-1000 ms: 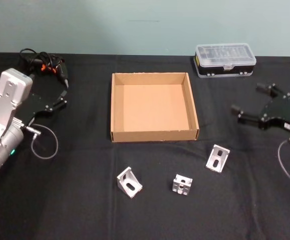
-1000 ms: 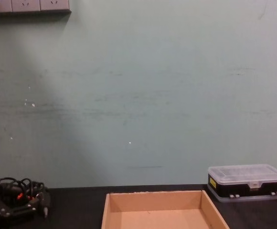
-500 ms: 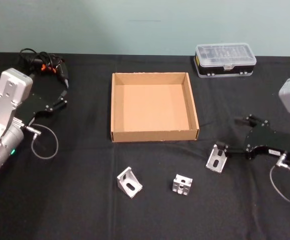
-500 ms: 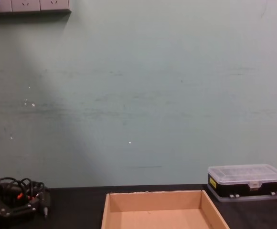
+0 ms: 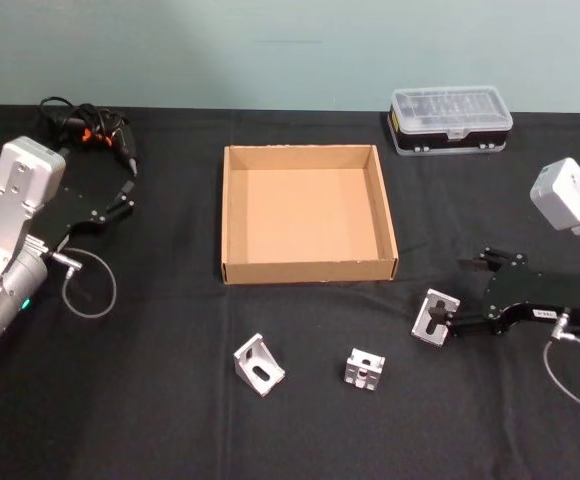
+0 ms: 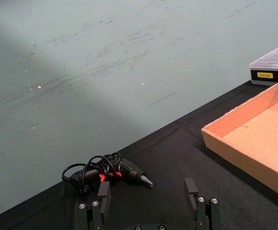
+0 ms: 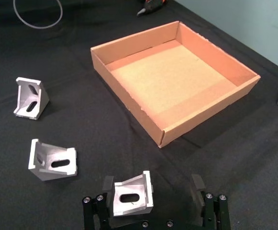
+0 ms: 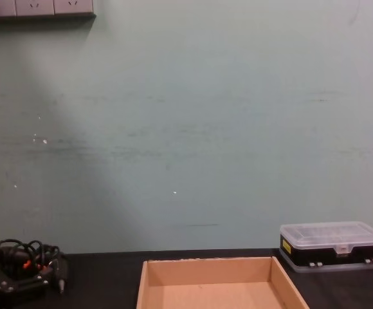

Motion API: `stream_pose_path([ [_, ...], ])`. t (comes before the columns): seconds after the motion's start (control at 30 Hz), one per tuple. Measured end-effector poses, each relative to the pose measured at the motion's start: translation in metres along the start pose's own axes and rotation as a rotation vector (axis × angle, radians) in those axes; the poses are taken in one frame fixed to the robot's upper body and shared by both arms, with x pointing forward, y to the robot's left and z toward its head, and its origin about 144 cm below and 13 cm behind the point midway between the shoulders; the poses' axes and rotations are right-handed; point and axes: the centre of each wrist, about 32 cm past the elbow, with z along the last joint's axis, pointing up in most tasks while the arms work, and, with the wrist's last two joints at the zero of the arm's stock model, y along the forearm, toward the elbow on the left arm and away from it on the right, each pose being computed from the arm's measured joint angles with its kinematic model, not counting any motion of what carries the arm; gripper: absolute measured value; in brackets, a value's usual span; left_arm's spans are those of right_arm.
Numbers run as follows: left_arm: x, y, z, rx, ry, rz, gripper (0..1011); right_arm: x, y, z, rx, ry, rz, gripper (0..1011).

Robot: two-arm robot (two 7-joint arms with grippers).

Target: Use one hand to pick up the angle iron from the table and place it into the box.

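Note:
Three silver angle irons lie on the black table (image 5: 170, 420) in front of the tan cardboard box (image 5: 310, 270): one at the left (image 5: 259, 364), one in the middle (image 5: 364, 369), one at the right (image 5: 435, 317). My right gripper (image 5: 470, 292) is open and low at the right angle iron. In the right wrist view that angle iron (image 7: 129, 195) sits between the fingers of the right gripper (image 7: 152, 188), close against one finger (image 7: 108, 188) and well apart from the other. The box (image 7: 206, 112) is empty. My left gripper (image 5: 120, 190) rests open at the table's left.
A black clear-lidded plastic case (image 5: 451, 118) stands behind the box at the back right. A black hot glue gun with coiled cables (image 5: 90, 130) lies at the back left, just beyond the left gripper (image 6: 147, 191). Grey cable loops hang from both wrists.
The right arm came forward and down from the right side to the rightmost angle iron, and its open fingers now straddle it. The left arm has not moved.

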Motion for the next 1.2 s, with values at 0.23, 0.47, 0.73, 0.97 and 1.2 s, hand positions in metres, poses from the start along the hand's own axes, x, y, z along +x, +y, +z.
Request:
stream_pose_path([
  [0.23,0.0000,0.0000,0.0000,0.000,0.000,0.000,1000,0.0049,0.0002,0.0033,-0.030,-0.009,0.011,1004],
  [0.47,0.0000,0.0000,0.0000,0.000,0.000,0.000,1000,0.0071,0.0006,0.0031,-0.049,-0.011,0.019,1004],
  [0.73,0.0000,0.0000,0.0000,0.000,0.000,0.000,1000,0.0074,0.0031,0.0007,-0.062,-0.009,0.036,1004],
  [0.97,0.0000,0.0000,0.0000,0.000,0.000,0.000,1000,0.0083,0.0051,-0.0017,-0.061,-0.007,0.038,914],
  [1.2,0.0000,0.0000,0.0000,0.000,0.000,0.000,1000,0.0103,0.0069,-0.0033,-0.062,0.000,0.032,723],
])
